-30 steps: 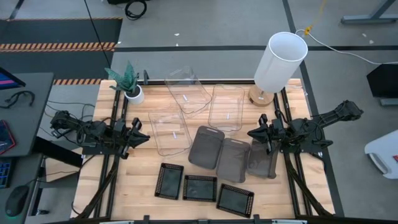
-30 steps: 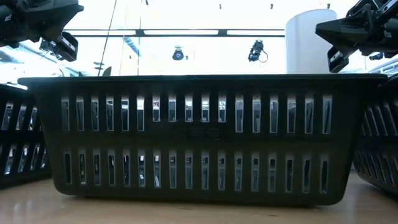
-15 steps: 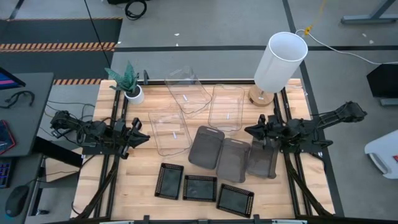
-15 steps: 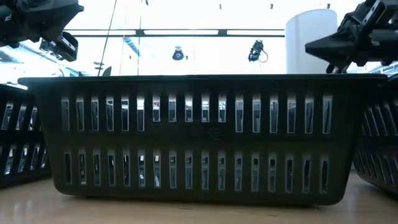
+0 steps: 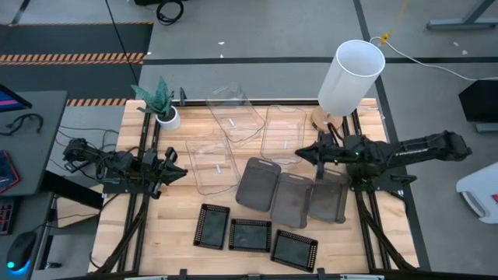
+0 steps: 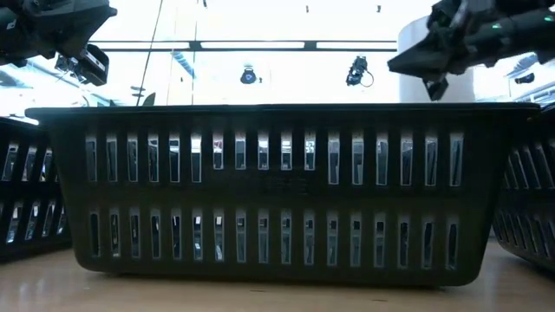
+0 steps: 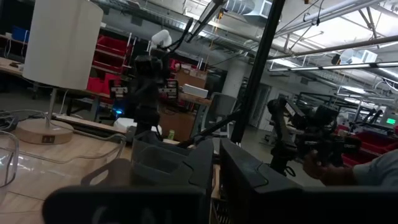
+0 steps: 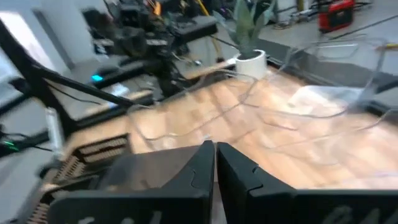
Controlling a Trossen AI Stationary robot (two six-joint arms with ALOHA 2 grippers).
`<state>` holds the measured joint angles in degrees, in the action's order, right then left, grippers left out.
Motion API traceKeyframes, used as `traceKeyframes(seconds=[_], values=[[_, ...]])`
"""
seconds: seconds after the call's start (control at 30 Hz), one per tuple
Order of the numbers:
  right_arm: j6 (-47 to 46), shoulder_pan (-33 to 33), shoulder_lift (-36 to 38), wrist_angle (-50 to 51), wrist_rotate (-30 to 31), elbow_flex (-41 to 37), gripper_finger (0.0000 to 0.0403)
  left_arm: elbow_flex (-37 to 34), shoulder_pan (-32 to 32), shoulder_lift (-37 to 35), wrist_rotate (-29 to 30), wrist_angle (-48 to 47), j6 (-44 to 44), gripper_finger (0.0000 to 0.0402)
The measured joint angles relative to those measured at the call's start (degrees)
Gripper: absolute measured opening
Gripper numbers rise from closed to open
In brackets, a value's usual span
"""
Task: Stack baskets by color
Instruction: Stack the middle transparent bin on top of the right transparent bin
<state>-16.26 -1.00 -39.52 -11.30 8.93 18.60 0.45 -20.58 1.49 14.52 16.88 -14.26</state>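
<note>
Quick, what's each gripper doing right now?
Left gripper: closed, holding nothing, beside the clear baskets.
Right gripper: closed, empty, above the grey baskets.

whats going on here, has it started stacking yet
Nothing is stacked yet. Nine baskets lie singly on the wooden table: three clear baskets at the back, three smoky grey baskets in the middle, three black mesh trays along the front. The right gripper, shut and empty, reaches in over the right clear basket and the grey ones. The left gripper waits at the table's left side, beside a clear basket.
</note>
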Motion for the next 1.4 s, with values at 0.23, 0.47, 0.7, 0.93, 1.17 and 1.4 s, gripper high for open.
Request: traceKeyframes(seconds=[0.23, 0.47, 0.7, 0.93, 1.17, 1.4], values=[[5.80, -5.09, -11.79, -6.21, 0.65, 1.78, 0.0023, 0.00, -0.01, 0.01, 0.00, 0.02, -0.01, 0.0027], [7.47, -6.81, -24.71, -7.16, -1.25, 6.96, 0.0028, 0.00, 0.00, 0.00, 0.00, 0.02, 0.00, 0.0036], [12.96, -6.51, -33.47, 0.50, -1.55, 16.98, 0.0050, 0.00, 0.00, 0.01, 0.00, 0.01, 0.00, 0.0028], [17.50, -6.48, -40.08, 13.42, -1.49, 27.58, 0.0096, 0.00, 0.00, 0.01, 0.00, 0.01, 0.00, 0.0026], [24.82, -7.17, -47.01, 22.81, -0.91, 38.44, 0.0130, 0.00, -0.01, 0.01, 0.00, 0.00, 0.00, 0.0034], [32.62, -8.96, -54.90, 32.99, 0.61, 51.97, 0.0132, 0.00, 0.00, 0.01, 0.00, -0.01, 0.00, 0.0033]])
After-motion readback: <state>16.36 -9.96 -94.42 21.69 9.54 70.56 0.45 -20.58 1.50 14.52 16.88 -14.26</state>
